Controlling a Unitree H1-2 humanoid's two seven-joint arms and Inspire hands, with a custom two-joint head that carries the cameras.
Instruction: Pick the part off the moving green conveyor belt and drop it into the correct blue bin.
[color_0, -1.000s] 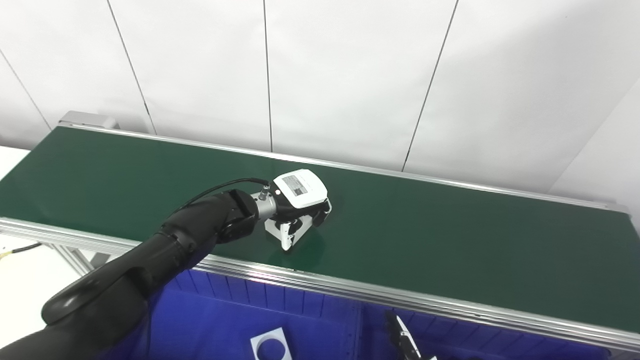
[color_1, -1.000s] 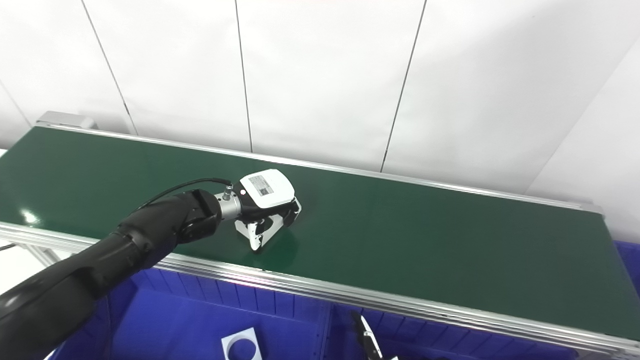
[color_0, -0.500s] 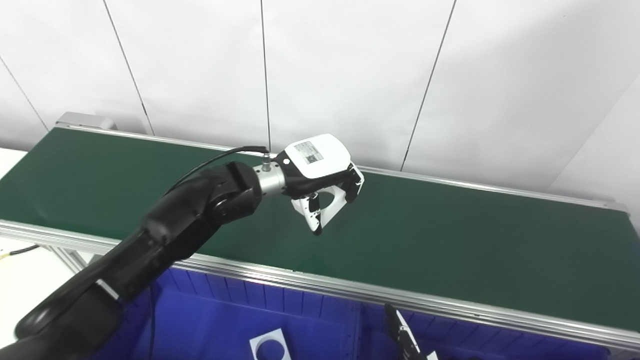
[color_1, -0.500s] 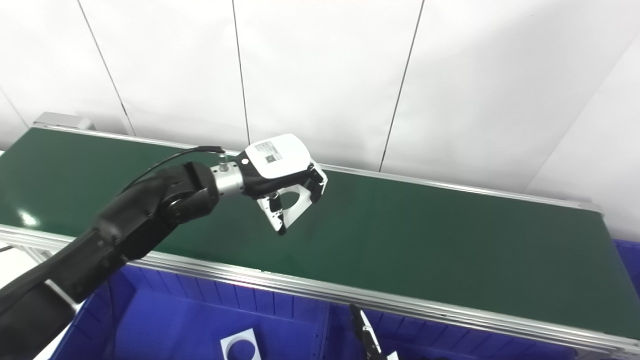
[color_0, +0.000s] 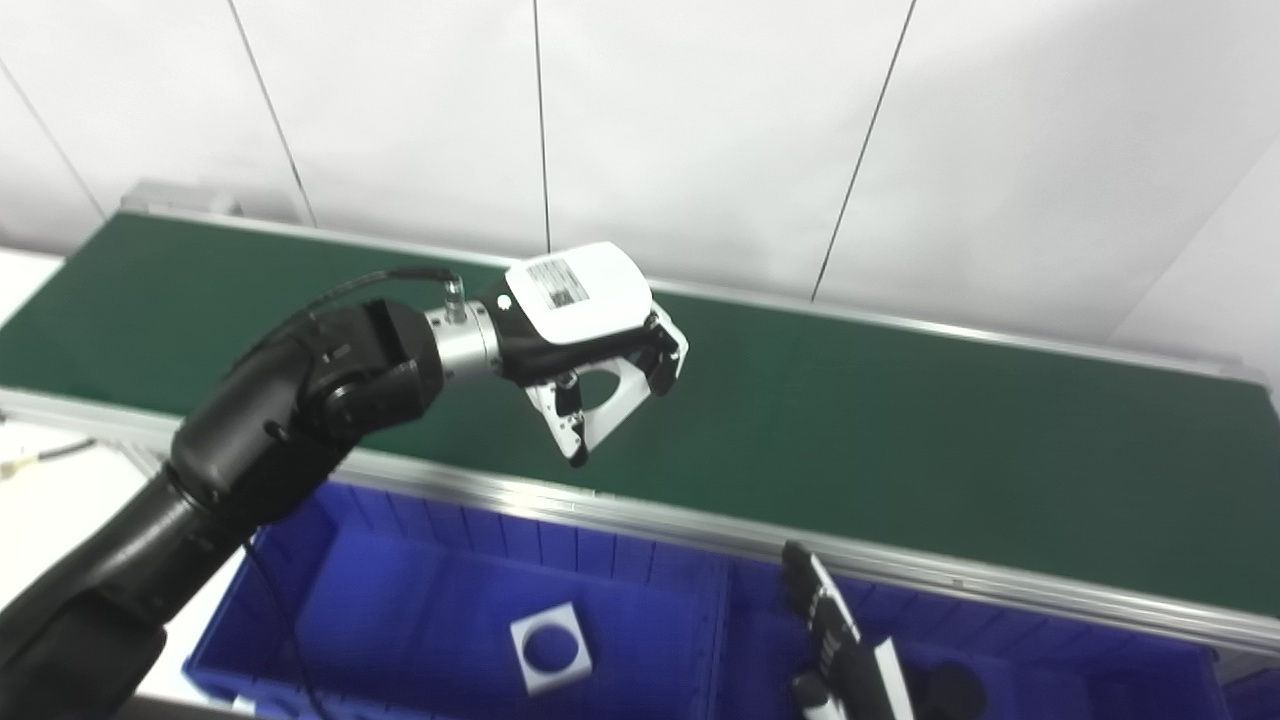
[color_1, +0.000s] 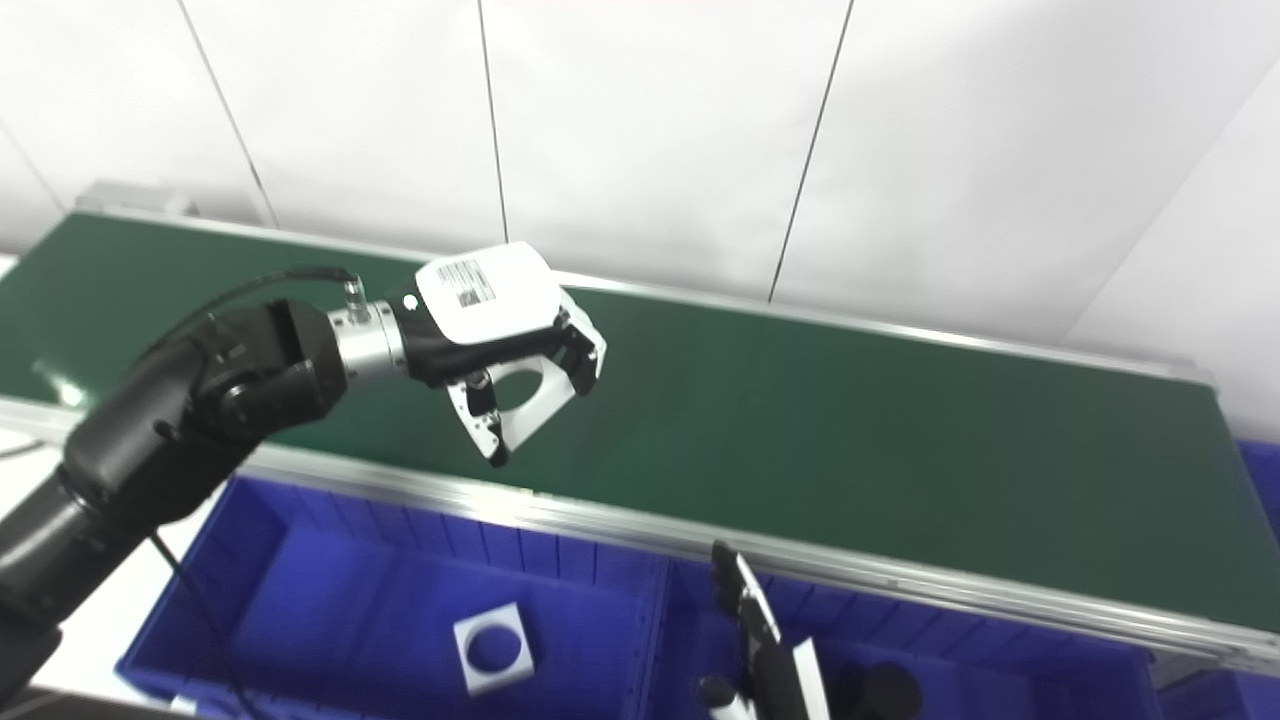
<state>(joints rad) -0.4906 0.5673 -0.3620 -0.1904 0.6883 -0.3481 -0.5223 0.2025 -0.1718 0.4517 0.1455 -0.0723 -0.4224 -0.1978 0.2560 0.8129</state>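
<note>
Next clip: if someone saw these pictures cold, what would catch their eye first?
First, the left hand held up over the green conveyor belt, shut on a white square part with a round hole. Next, the blue bin at the belt's near edge, with a matching white square part already lying on its floor. The right hand waits low by the neighbouring bin.

Only one label shows: a small printed sticker (color_0: 557, 285) on the white back cover of the left hand (color_0: 590, 340). It carries dark marks that look like a code block with fine lines of print, but the letters are too small and blurred to read. No other text, number, brand or sign can be read anywhere.
</note>
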